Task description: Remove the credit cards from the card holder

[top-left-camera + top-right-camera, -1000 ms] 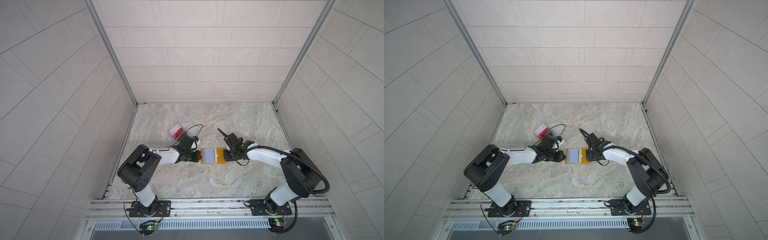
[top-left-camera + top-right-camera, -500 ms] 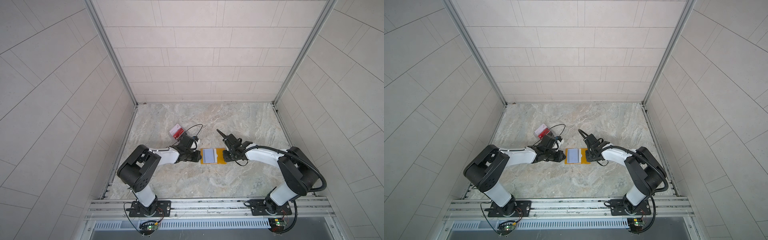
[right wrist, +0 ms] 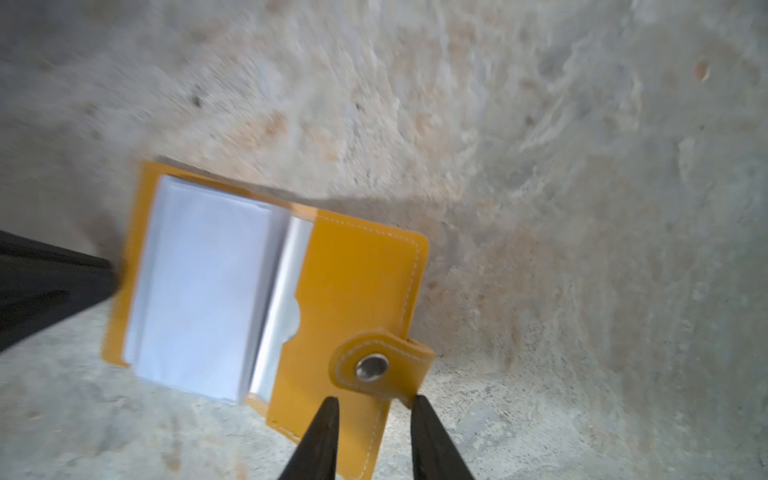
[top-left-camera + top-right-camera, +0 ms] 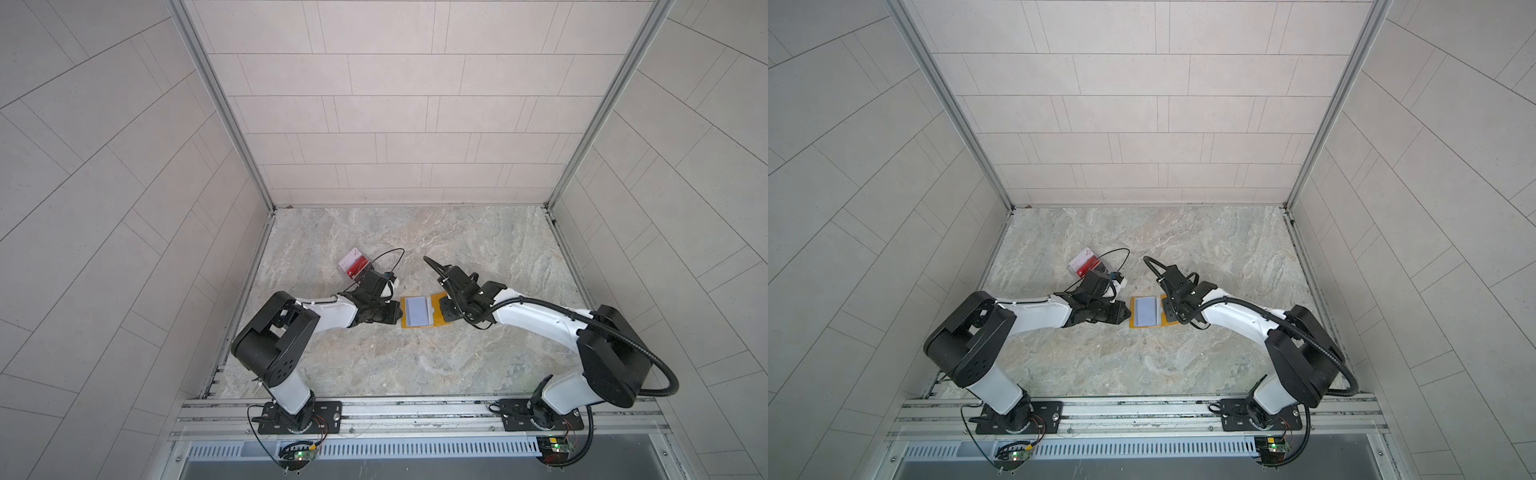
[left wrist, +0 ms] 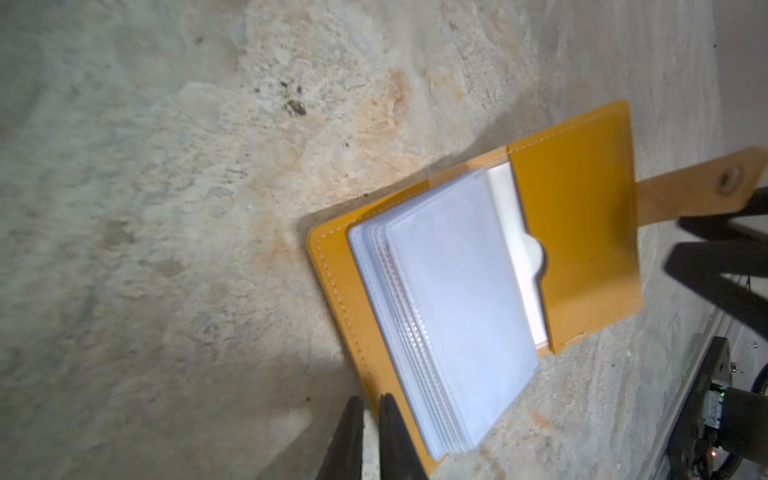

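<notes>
The mustard-yellow card holder (image 4: 437, 305) (image 4: 1133, 322) lies open on the marble table, bluish sleeves (image 5: 453, 299) (image 3: 199, 286) facing up. A whitish credit card (image 5: 515, 249) sits in the right cover's pocket. My left gripper (image 5: 370, 399) (image 4: 398, 314) is at the holder's left edge, jaws almost together, one fingertip over the yellow cover. My right gripper (image 3: 374, 399) (image 4: 444, 308) is open, its fingers straddling the right cover's edge just below the snap tab (image 3: 374, 365); the tab's fold touches one finger.
A clear plastic box (image 4: 353, 266) (image 4: 1086, 264) holding red and whitish cards lies behind the left arm near the left wall. Tiled walls enclose the table on three sides. A metal rail (image 4: 415, 409) runs along the front edge.
The right wrist has shifted slightly at the holder's right cover and its jaws look a touch wider. The holder and left gripper stay where they were.
</notes>
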Robot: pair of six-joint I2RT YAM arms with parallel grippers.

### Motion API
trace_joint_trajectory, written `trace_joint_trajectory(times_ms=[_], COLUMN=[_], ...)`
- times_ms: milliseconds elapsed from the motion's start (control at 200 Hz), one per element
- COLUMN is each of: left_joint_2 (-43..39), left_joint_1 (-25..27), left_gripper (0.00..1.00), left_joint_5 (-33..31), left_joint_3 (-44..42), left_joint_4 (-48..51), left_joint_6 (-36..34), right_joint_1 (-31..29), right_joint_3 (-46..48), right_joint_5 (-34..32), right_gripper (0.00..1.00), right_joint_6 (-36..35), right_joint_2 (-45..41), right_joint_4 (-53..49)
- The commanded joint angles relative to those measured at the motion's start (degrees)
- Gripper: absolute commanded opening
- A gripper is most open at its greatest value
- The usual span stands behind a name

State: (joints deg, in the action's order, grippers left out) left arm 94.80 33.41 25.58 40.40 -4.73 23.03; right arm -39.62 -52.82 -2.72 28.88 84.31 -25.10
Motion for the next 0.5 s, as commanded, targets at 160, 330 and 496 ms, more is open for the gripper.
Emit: trace_joint_trajectory(times_ms=[160, 330, 496], left_joint_2=[-1.1, -1.0, -1.0], left_joint_1=[0.3, 0.3, 0.3], left_gripper=[0.15, 0.15, 0.15], left_joint_5=[0.8, 1.1, 1.0], left_joint_3=[-1.2, -1.5, -1.8], left_joint_4=[-2.2, -3.2, -3.5], left_joint_6=[0.3, 0.9, 0.9], right_joint_1=[-2.0, -4.3, -6.6], right_joint_3=[-1.6, -2.3, -4.6], right_joint_5=[6.4, 8.0, 7.7], right_gripper=[0.37, 0.41, 0.48], right_joint_6=[-0.3, 0.7, 0.4], right_joint_2=[-3.1, 0.0, 5.9], right_joint_4=[2.6, 7.0, 9.5])
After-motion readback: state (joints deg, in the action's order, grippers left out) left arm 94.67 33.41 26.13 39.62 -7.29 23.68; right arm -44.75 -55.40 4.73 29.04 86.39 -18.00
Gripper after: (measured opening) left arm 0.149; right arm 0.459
